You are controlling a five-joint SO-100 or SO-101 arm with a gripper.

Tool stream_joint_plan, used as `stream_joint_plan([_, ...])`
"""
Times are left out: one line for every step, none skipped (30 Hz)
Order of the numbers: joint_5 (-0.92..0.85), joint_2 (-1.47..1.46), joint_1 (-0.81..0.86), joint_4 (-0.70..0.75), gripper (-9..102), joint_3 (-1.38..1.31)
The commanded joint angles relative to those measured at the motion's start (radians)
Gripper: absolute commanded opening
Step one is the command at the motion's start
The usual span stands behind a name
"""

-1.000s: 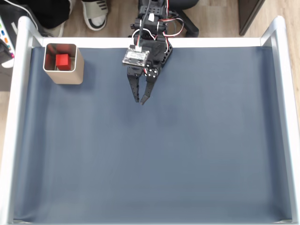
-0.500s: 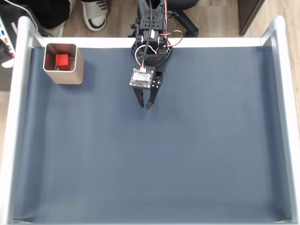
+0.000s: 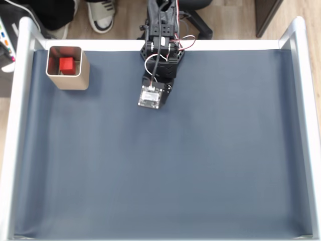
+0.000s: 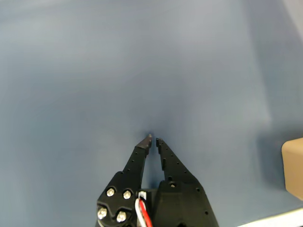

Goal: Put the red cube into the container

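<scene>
The red cube (image 3: 66, 64) lies inside the container (image 3: 75, 83), a square metal tin at the mat's top left corner in the fixed view. A corner of the container (image 4: 294, 168) also shows at the right edge of the wrist view. My gripper (image 4: 152, 140) points down at bare blue mat, its black fingers shut tip to tip with nothing between them. In the fixed view the wrist's circuit board (image 3: 151, 96) covers the fingers; it sits near the top middle, well to the right of the container.
A blue mat (image 3: 165, 170) covers the tray, framed by white rails (image 3: 19, 130) on the left, right and top. The arm's base (image 3: 161, 30) stands at the top middle. A person's sandalled foot (image 3: 102, 14) rests on the floor beyond the top rail.
The gripper has swung from pointing outward to pointing steeply down, and its fingers have gone under the wrist board in the fixed view. The jaws stayed closed. The cube stayed in the container.
</scene>
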Motion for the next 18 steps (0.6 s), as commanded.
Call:
stream_joint_plan([-0.012,0.012,-0.009,0.052,0,-0.008])
stream_joint_plan([-0.014,0.012,-0.009,0.067,0,-0.008])
stream_joint_plan([-0.017,0.012,-0.009,0.084,0,-0.008])
stream_joint_plan([-0.021,0.012,-0.009,0.092,0,-0.008])
stream_joint_plan([-0.014,0.012,-0.009,0.091,0,-0.008])
stream_joint_plan([-0.011,0.012,-0.009,0.091,0,-0.008])
stream_joint_plan([-0.015,0.012,-0.009,0.091,1,-0.008])
stream_joint_plan([-0.017,0.012,-0.012,0.091,1,-0.008])
stream_joint_plan([-0.021,0.012,-0.012,0.091,1,-0.008])
stream_joint_plan([-0.031,0.012,-0.012,0.094,1,-0.008])
stream_joint_plan([-0.043,0.012,-0.012,0.097,1,-0.008])
stream_joint_plan([-0.051,0.012,-0.009,0.1,1,-0.008])
stream_joint_plan([-0.052,0.012,-0.008,0.1,1,-0.008])
stream_joint_plan([-0.052,0.012,-0.008,0.1,1,-0.008])
stream_joint_plan([-0.052,0.012,-0.006,0.1,1,-0.008])
stream_joint_plan([-0.052,0.012,-0.006,0.1,1,-0.008])
stream_joint_plan([-0.052,0.012,-0.006,0.1,1,-0.008])
stream_joint_plan([-0.052,0.012,-0.006,0.1,1,-0.008])
